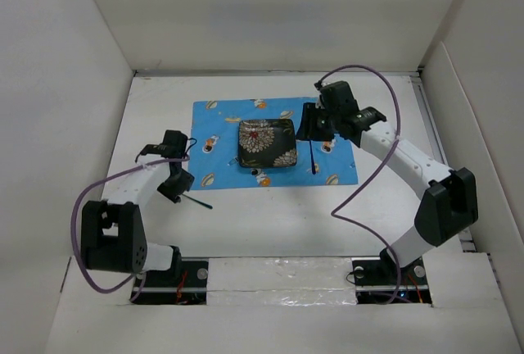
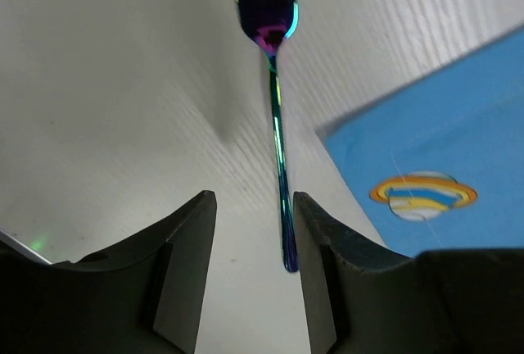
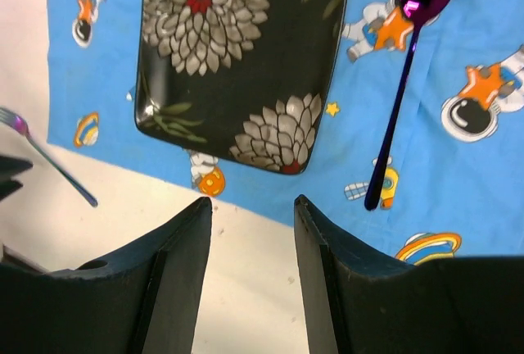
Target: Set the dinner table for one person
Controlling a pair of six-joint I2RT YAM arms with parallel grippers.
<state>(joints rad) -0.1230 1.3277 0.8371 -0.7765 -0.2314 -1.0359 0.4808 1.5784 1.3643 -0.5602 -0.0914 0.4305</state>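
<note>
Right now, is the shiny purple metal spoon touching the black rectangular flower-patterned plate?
Apart. The right wrist view shows a strip of blue cartoon-print cloth between the spoon and the plate, along its right edge.

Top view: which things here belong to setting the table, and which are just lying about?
Part of the job: table, blue cloth, flowered plate, spoon, fork.
Just there: purple cables on the arms, white side panels.
</note>
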